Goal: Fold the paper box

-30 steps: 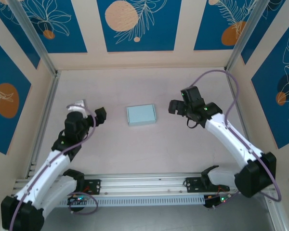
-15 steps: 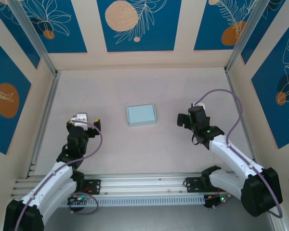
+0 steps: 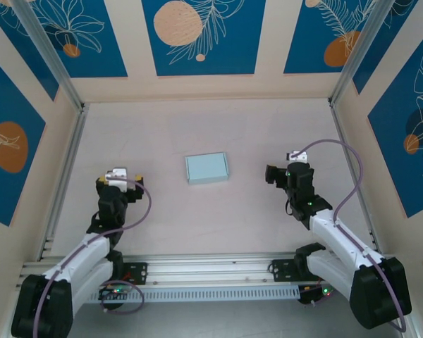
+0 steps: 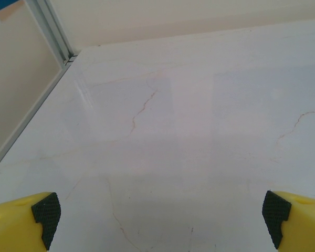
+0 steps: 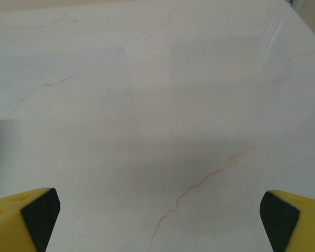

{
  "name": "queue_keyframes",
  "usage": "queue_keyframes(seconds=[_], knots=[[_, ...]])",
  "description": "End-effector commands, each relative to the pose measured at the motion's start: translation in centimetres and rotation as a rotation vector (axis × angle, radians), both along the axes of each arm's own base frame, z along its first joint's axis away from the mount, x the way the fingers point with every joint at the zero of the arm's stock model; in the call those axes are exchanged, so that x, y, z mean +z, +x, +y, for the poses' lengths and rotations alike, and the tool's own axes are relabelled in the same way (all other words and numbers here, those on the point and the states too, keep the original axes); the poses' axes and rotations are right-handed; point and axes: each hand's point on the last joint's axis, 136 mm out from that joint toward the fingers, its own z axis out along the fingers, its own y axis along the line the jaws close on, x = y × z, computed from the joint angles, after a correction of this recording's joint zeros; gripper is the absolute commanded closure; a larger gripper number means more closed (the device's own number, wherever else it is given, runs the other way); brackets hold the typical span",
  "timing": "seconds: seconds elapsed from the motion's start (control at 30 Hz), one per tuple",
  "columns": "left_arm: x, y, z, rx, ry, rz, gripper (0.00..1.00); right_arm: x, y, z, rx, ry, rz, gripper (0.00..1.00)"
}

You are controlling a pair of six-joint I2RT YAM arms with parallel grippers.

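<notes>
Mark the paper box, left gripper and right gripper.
paper box (image 3: 206,168), top external view, middle of its top face.
left gripper (image 4: 161,218), left wrist view, midway between its fingertips.
right gripper (image 5: 159,211), right wrist view, midway between its fingertips.

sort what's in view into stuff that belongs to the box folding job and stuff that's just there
For the job:
- paper box, mid-table, nothing touching it
- left gripper, open
- right gripper, open

Just there:
- table
- blue patterned wall panels
- metal rail by the arm bases
</notes>
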Motion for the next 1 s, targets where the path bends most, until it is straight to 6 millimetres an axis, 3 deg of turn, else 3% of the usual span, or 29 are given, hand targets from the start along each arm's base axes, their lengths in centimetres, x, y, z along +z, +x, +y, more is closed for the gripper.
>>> queue_keyframes(seconds=[0.0, 0.33, 0.67, 0.97], knots=[[1.1, 1.0, -0.4, -0.041, -0.008, -0.055, 0.00, 2.0, 0.9, -0.1, 0.021, 0.019, -0.112, 0.01], [0.2, 4.0, -1.0, -0.064, -0.019, -0.020, 0.00, 1.8, 1.3, -1.8, 0.009, 0.054, -0.160, 0.00], [0.4, 5.6, -2.1, -0.135, 0.000, -0.075, 0.00, 1.8, 1.5, -2.5, 0.002, 0.079, -0.189, 0.00], [-1.5, 6.7, -2.9, -0.184, -0.005, -0.069, 0.00, 1.2, 2.2, -2.8, 0.013, 0.091, -0.193, 0.00]])
